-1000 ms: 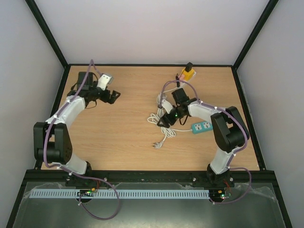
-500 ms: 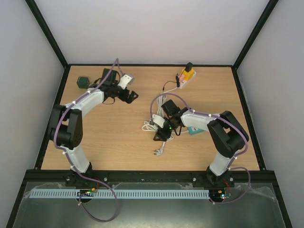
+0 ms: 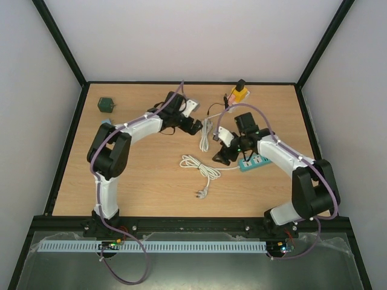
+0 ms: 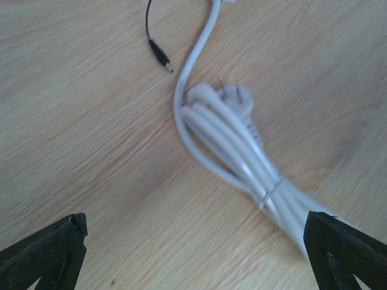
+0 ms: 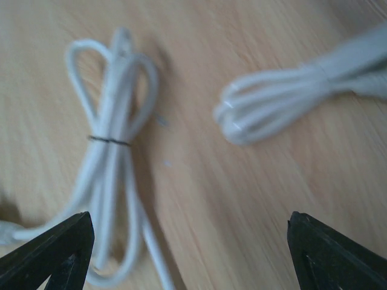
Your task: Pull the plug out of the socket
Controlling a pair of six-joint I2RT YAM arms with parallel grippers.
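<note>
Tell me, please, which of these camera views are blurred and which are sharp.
Right wrist view: clearly blurred, the tied white cable and the bundle beside it smeared and soft-edged. Left wrist view: mostly sharp, the coiled cable and its plug crisp. Top external view: sharp, evenly lit, no glare.

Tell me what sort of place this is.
Probably a robot lab test cell: a wooden table boxed in by white walls on a black frame, a left arm and right arm bolted at its near edge, a power strip and cords laid out.
</note>
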